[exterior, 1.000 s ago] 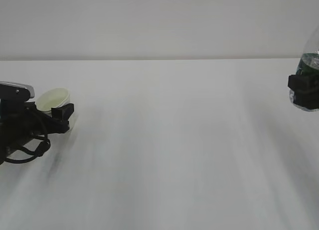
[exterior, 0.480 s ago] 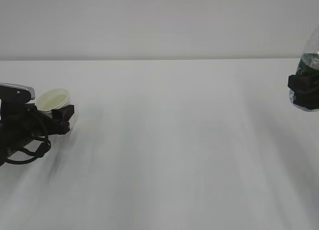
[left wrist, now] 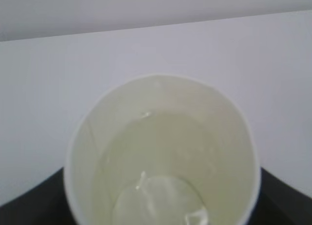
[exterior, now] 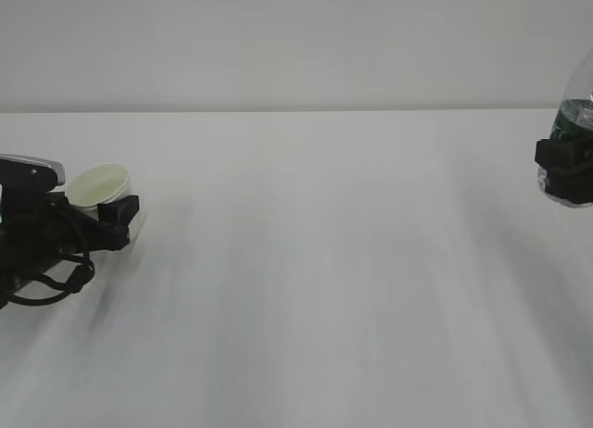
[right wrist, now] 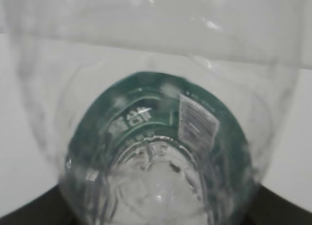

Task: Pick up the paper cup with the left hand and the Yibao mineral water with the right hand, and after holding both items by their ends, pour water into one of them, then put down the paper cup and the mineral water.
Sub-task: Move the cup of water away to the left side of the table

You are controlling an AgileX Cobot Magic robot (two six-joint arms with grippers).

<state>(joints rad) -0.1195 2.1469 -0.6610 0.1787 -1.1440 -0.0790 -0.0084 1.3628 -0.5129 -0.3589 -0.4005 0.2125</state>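
Set-down step. My left hand point(exterior: 119, 212) brackets the small white paper cup point(exterior: 100, 185), water inside, low on the table; grip unclear. My right hand point(exterior: 565, 169) clamps the clear ribbed green-labelled bottle point(exterior: 576, 104), which needs lowering next.

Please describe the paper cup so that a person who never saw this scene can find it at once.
Look at the far left of the white table, where the black left hand reaches in. The paper cup sits at its fingers: small, white, cream inside, with a little water in the bottom. The only other container, far right, is a clear green-labelled bottle.
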